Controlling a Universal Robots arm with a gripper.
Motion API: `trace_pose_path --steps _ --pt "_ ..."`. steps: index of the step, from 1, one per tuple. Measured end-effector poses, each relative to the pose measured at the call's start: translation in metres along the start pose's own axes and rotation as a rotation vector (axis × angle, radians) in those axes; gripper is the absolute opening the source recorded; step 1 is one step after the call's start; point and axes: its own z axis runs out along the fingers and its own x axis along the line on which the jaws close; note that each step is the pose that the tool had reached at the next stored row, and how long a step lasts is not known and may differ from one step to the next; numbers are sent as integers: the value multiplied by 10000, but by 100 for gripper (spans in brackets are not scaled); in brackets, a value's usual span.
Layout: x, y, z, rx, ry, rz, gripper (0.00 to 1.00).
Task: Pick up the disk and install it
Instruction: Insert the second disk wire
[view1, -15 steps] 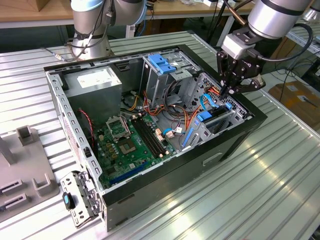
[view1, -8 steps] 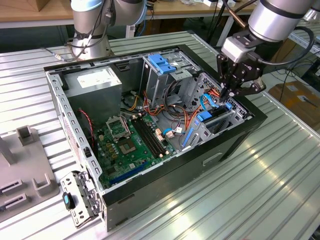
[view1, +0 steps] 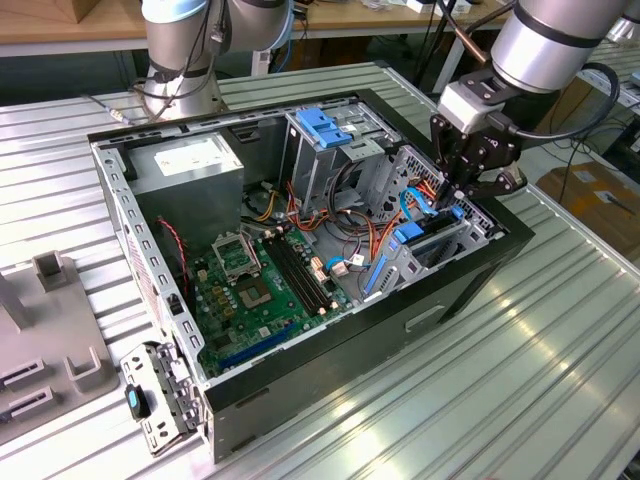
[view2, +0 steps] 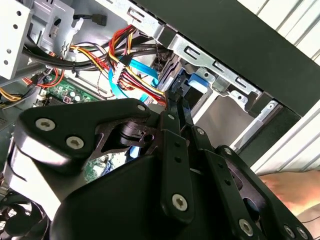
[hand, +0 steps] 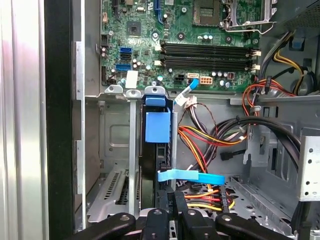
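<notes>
Your scene is a workshop with wooden benches along the far wall; in front of them a ribbed metal counter (view1: 520, 380) carries an open black computer case (view1: 420, 300) lying on its side. Inside the case you see a green motherboard (view1: 255, 290) toward the exterior view's left, a grey power supply (view1: 190, 165) at the far left corner, and a grey drive cage topped by a blue latch (view1: 325, 125) at the far side. At the exterior view's right end of the case sits a metal drive bay (view1: 450, 235), fed by bundles of red, yellow and orange cables (hand: 210, 132). The disk (hand: 157, 127), recognisable by its bright blue carrier frame, stands on edge in this bay, slotted between the bay's grey metal walls; a flat blue data cable (hand: 192, 176) crosses just beside its end. Your gripper (view1: 462, 190) hangs from the silver arm directly above the bay, its black fingers (view2: 176, 112) drawn together into a narrow pair and reaching down onto the disk's upper edge. In both wrist views the fingertips are at the disk's cable end, but you cannot tell whether they clamp it or merely press on it. A detached grey side bracket (view1: 155, 395) lies near the case's near left corner on the counter.
</notes>
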Motion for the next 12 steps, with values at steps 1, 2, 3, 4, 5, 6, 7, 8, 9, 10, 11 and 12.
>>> trace_pose_path --steps 1,2,3,4,5,6,7,8,9,10,11,12 --pt "0 0 1 0 -2 2 16" --pt "2 1 9 2 -1 54 16" --pt "9 1 18 8 14 205 16" --pt "17 2 25 11 18 268 16" --pt "30 3 28 11 18 282 16" --pt "36 5 29 11 17 285 16" --pt "38 10 29 12 15 286 16" --pt "38 14 29 12 14 285 16" --pt "39 17 30 12 13 283 16" --pt "38 23 35 12 11 283 16" --pt "38 24 40 12 11 282 16" --pt "39 24 46 12 10 282 16"
